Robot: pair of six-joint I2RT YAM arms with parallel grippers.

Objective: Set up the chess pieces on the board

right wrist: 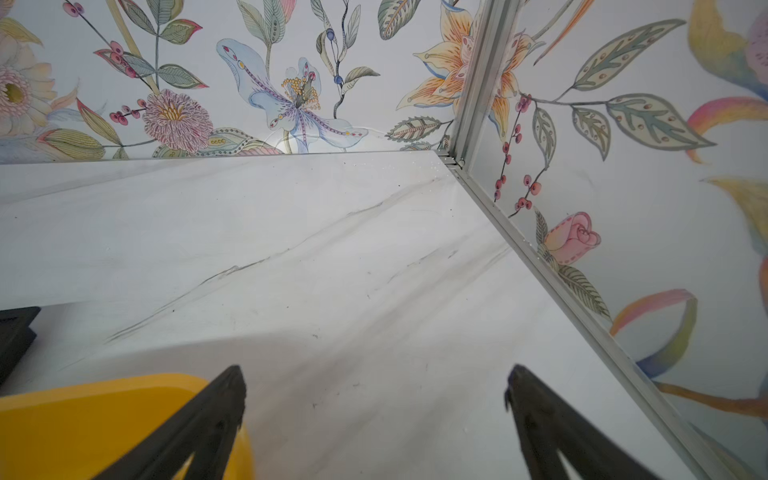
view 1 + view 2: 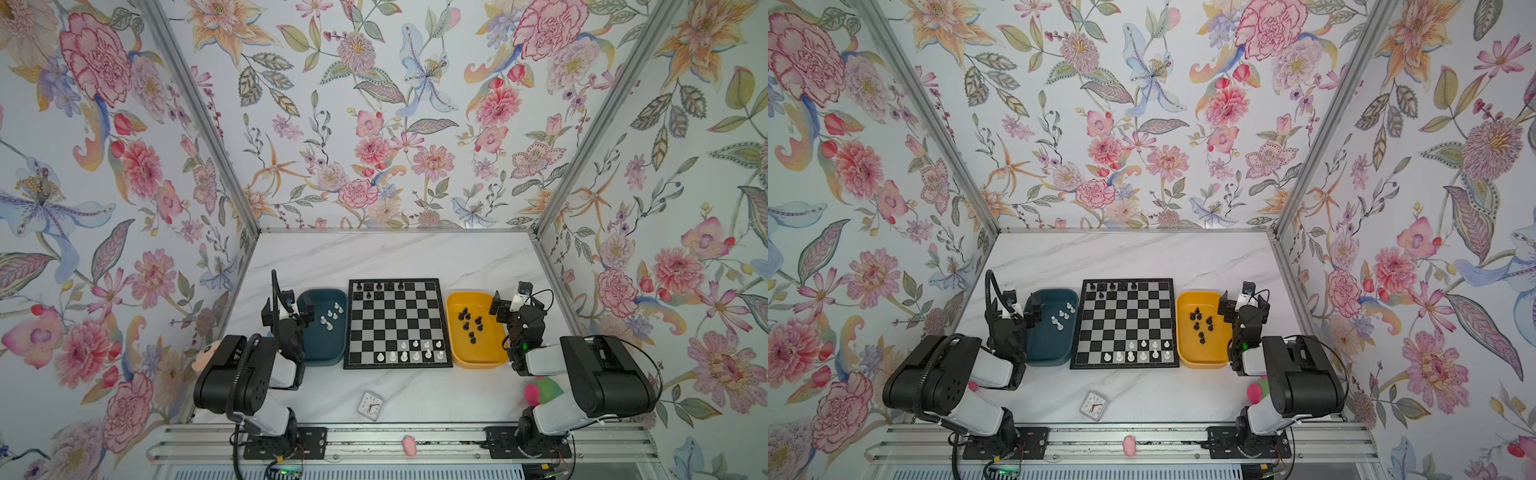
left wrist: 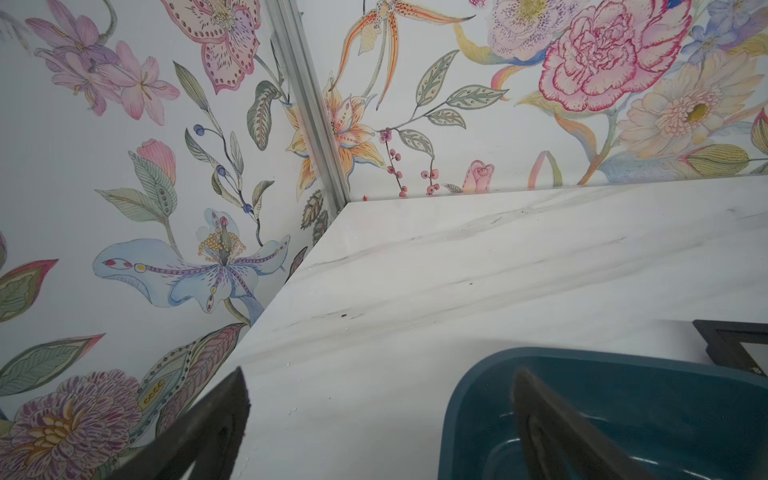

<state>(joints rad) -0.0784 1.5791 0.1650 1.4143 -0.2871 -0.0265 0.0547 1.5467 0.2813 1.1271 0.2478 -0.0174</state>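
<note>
**Feeding the Board from Both Trays**

Begin at the left. Note the left jaws spread wide and gripping nothing, hung over the outer rim of the teal tray [image 2: 324, 360], half above the tray and half above the bench [image 2: 395, 257]. Shift them inward over the loose white pieces [image 2: 330, 313] in that tray's far half. Choose a piece standing clear of its neighbours, descend straight, and close gently around its middle. Too small from above to tell upright from toppled, so check before closing. Carry to the board [image 2: 398, 365], flat between the two trays and already bearing placed white pieces [image 2: 416, 356] along its two near rows and placed black pieces [image 2: 379, 286] along its two far rows. Lower into the centre of a vacant square without brushing neighbours. Further right, treat the loose black pieces [image 2: 472, 333] in the yellow tray [image 2: 480, 365] likewise. Note the right jaws equally wide and empty, over that tray's far outer corner. Probably safest to work one side at a time over the board.
</note>
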